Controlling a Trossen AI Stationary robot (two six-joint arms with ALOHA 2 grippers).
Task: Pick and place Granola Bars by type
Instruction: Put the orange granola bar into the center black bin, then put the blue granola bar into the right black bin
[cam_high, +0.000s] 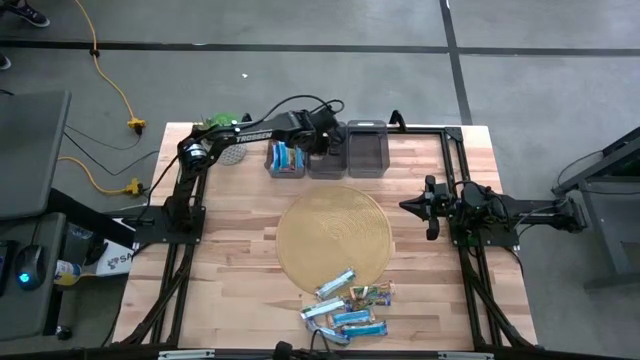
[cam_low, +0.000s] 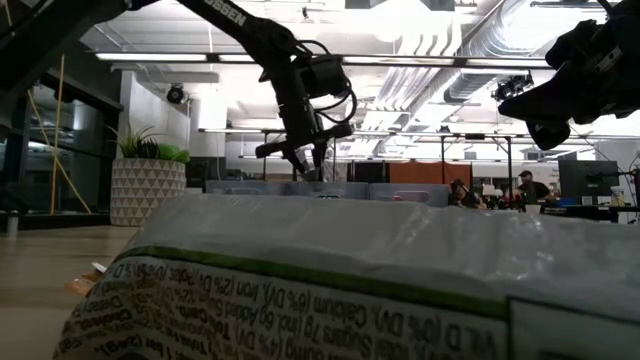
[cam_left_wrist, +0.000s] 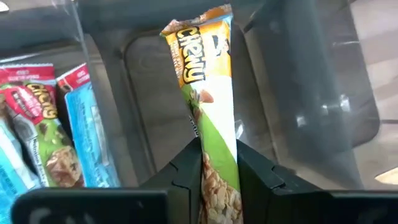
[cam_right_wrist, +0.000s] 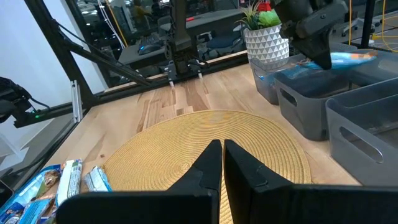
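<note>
On the table (cam_high: 240, 230), the left gripper (cam_high: 322, 138) hangs over the middle of three grey bins at about 12 o'clock from the round woven mat (cam_high: 334, 237). Its fingers (cam_left_wrist: 186, 171) are clamped on a green-and-gold granola bar (cam_left_wrist: 208, 106), which points down into the empty middle bin (cam_left_wrist: 155, 93). The left bin (cam_high: 285, 160), just beside it at 9 o'clock, already holds blue and red-wrapped bars (cam_left_wrist: 56, 124). The right bin (cam_high: 366, 150) sits touching the middle one at its 3 o'clock.

At the mat's 6 o'clock edge, a loose cluster of granola bars (cam_high: 348, 305) lies on the table, mostly blue-and-white, some overlapping the mat.

The right gripper (cam_high: 432, 208) waits at the mat's 3 o'clock, off its rim, with its fingers (cam_right_wrist: 208, 165) drawn nearly together and nothing between them.
</note>
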